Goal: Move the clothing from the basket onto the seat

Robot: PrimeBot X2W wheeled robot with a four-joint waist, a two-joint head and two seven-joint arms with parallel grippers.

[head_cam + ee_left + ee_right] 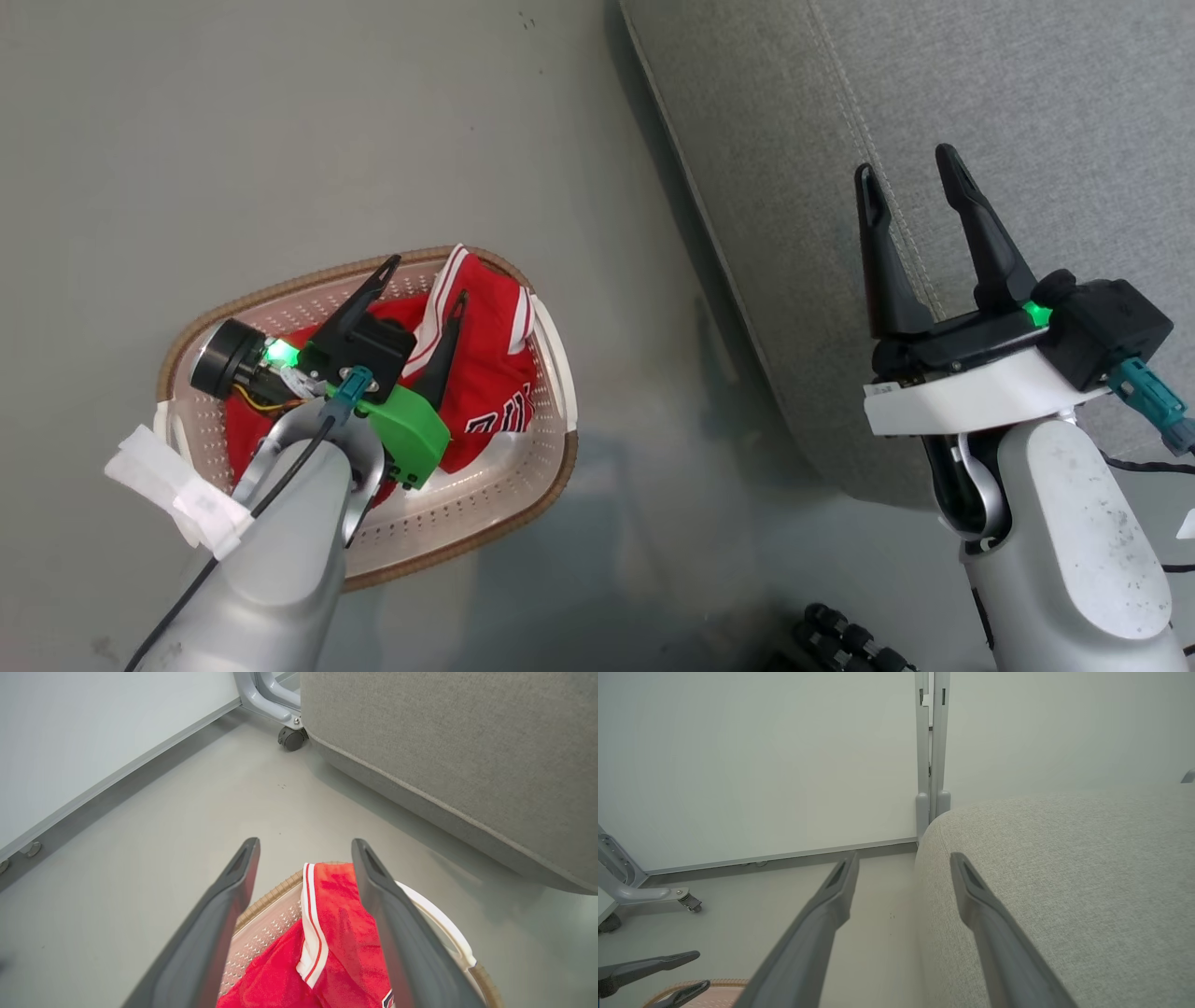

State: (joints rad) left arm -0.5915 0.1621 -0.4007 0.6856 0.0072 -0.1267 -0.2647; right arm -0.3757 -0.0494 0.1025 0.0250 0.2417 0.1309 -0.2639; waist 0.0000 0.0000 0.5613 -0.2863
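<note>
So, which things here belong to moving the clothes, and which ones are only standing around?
For the job:
- red clothes, in the basket
- basket
- grey seat
- left hand, open over the basket

Only standing around:
- grey frame with a wheel
- white wall panel

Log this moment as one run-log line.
left gripper: jaws open, over clothing in basket | right gripper: jaws open, near seat edge | clothing: in basket, not gripped
</note>
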